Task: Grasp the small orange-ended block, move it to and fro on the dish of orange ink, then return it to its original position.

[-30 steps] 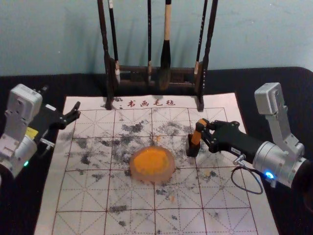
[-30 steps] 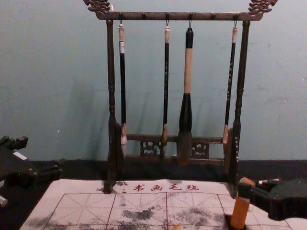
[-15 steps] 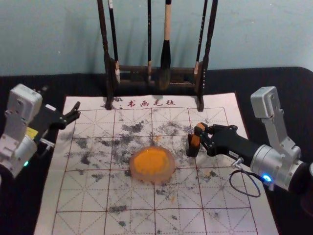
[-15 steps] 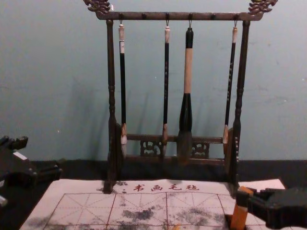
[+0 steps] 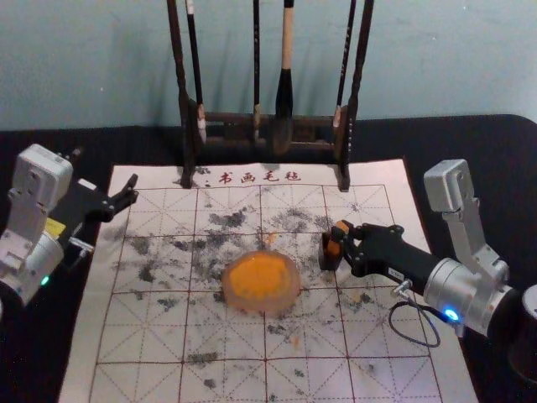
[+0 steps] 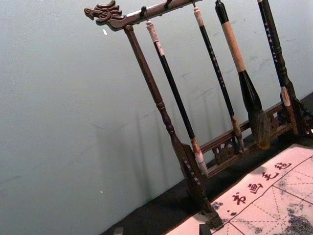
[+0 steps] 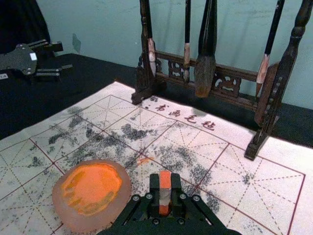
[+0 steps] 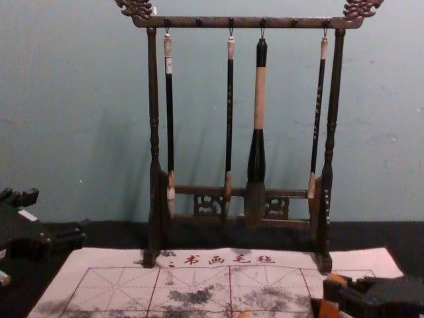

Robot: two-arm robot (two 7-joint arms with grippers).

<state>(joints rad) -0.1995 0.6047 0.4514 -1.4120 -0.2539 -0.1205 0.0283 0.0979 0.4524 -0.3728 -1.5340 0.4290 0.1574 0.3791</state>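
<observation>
Red chars 书画毛毡 printed on felt mat (image 5: 377,336), along edge nr brush stand (image 8: 199,22); legible in head, chest + both wrist views. White sticker (image 8: 168,65) stuck nr top of leftmost brush (image 8: 169,119), print too small. Tiny pale chars marked on handles of 2nd brush (image 8: 230,99) + rightmost brush (image 8: 318,99), can't be read. Yellow label (image 5: 54,227) stuck on left arm (image 5: 17,248), white labels on left gripper (image 5: 136,188) + right gripper (image 5: 341,234); txt illegible.

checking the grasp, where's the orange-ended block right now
In the head view, the orange-ended block is on the robot's right of the dish of orange ink, in the right gripper, at the small black holder.
</observation>
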